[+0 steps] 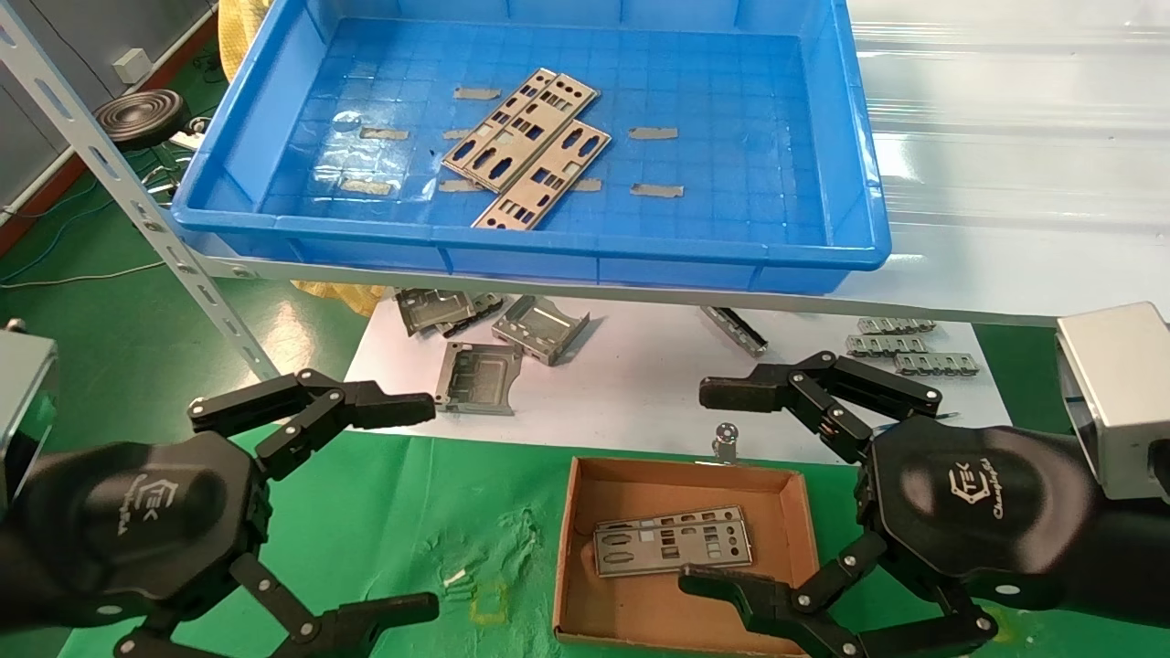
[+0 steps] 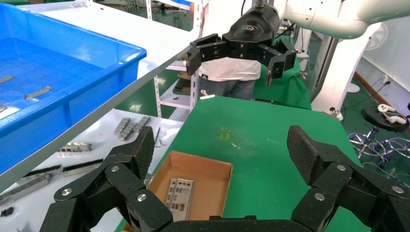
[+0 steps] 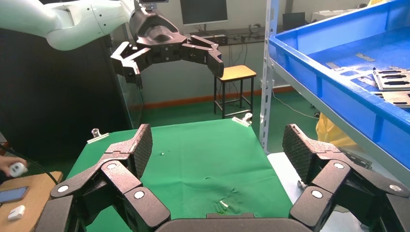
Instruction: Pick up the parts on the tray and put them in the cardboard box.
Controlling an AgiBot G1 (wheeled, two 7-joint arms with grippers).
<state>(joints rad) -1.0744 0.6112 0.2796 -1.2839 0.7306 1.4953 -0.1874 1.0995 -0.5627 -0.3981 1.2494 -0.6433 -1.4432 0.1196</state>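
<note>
- Tray point(image 1: 274, 155) sat on the raised shelf, holding 3 overlapping parts point(image 1: 526, 146) near its middle.
- Left gripper point(image 1: 430, 507) hovered over the green mat, jaws spread wide and empty.
- Right gripper point(image 1: 704, 489) hovered beside the cardboard box point(image 1: 585, 548), jaws spread wide, holding nothing.
- 2 overlapping plates lay flat inside that box.

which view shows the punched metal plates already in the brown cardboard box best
The head view: the grey punched metal plates lie flat in the brown cardboard box, cutouts plainly visible. The left wrist view shows the plates smaller, partly behind a finger. The right wrist view misses them.
</note>
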